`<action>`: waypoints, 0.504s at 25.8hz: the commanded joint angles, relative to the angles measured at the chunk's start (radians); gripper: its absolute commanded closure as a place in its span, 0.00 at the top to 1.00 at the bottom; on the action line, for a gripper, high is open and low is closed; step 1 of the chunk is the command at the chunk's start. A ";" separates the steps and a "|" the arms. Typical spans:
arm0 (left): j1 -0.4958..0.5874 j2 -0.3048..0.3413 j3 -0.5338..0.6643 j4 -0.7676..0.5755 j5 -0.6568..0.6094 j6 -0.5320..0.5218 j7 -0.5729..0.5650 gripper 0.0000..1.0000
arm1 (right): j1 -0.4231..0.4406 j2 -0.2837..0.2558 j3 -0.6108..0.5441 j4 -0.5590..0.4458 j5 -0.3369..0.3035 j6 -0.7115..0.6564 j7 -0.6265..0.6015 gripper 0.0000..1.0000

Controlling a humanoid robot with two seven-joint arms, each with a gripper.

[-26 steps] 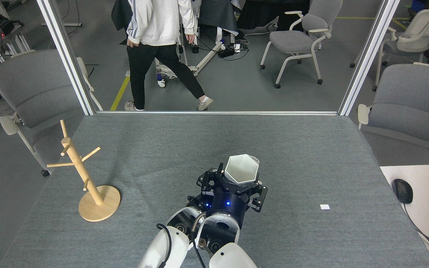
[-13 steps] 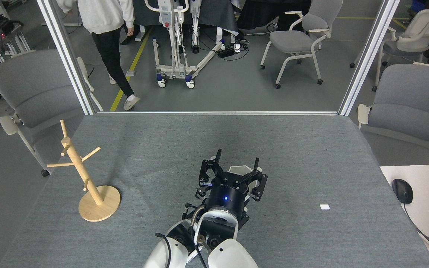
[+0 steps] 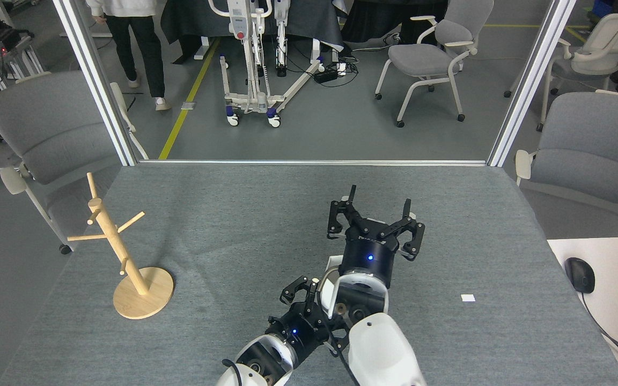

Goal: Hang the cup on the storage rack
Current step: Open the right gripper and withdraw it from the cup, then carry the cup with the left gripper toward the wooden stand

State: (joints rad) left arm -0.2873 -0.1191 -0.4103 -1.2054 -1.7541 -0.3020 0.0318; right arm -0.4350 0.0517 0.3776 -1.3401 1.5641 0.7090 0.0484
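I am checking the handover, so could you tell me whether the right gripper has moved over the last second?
Yes. The right gripper went up-table and rightward, away from the storage rack, jaws open.

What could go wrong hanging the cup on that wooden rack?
The cup is nearly hidden behind the right arm, so its grip can't be checked; it might slip. The two arms sit close together and could bump. The storage rack stands far to the left, a long carry.
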 commanded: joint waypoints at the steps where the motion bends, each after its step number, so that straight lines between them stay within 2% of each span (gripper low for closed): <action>1: 0.103 0.029 0.001 -0.126 -0.001 0.001 -0.006 0.00 | -0.001 -0.113 -0.213 0.010 -0.073 -0.330 -0.035 0.99; 3: 0.183 0.088 0.004 -0.217 -0.001 0.001 -0.006 0.00 | 0.013 -0.173 -0.331 0.035 -0.088 -0.499 -0.122 0.99; 5: 0.254 0.136 0.011 -0.293 0.002 0.006 -0.004 0.00 | 0.050 -0.200 -0.417 0.067 -0.088 -0.619 -0.208 0.99; 7: 0.333 0.173 0.048 -0.358 0.002 0.011 0.005 0.00 | 0.108 -0.208 -0.470 0.073 -0.087 -0.718 -0.240 0.99; 11: 0.477 0.188 0.194 -0.425 0.002 0.014 0.011 0.00 | 0.214 -0.243 -0.497 0.068 -0.085 -0.769 -0.245 0.99; 13: 0.516 0.187 0.315 -0.430 0.002 0.031 0.011 0.00 | 0.256 -0.251 -0.499 0.068 -0.085 -0.767 -0.245 0.99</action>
State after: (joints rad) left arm 0.1513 0.0609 -0.2299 -1.6073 -1.7519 -0.2853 0.0392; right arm -0.2442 -0.1817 -0.1057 -1.2725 1.4790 -0.0344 -0.1881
